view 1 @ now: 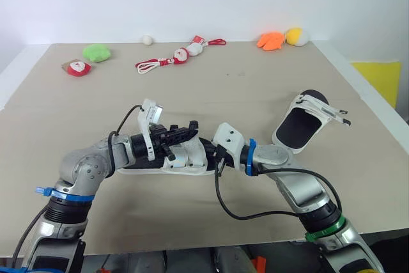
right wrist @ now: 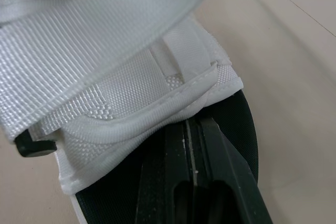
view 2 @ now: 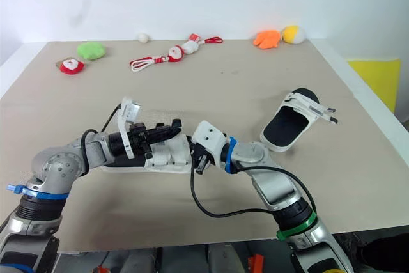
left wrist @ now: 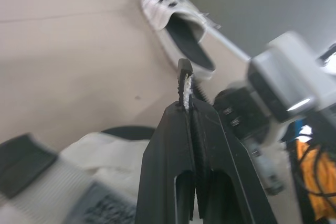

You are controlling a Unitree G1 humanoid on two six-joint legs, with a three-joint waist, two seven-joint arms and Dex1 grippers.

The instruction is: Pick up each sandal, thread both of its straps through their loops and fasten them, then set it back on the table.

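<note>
Both left fingers (left wrist: 168,150) and right fingers (right wrist: 223,166) press together; right tips hide under sandal strap (right wrist: 105,51).

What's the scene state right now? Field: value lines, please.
near sandal: on the table, between both pincers
far sandal: on the table to the right, apart from both arms, strap ends sticking out
left pincer: shut, over the near sandal
right pincer: shut, tips tucked under the near sandal's white strap
toys: along the table's far edge
</note>
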